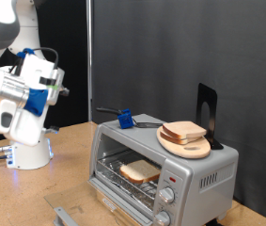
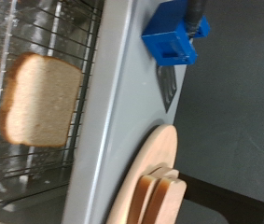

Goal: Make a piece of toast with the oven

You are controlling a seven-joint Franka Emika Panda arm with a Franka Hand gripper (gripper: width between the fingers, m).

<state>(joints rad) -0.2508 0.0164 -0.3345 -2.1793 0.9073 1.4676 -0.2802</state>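
Currently we log the piece of toast [image 1: 140,170] flat on the rack inside the oven [image 1: 203,175], door down; gripper [image 1: 46,83] — open — well apart, toward the exterior view's upper left.

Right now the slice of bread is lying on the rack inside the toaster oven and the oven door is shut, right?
Not quite. The slice of bread does lie on the wire rack inside the toaster oven, but the exterior view shows the oven door dropped open, not shut.
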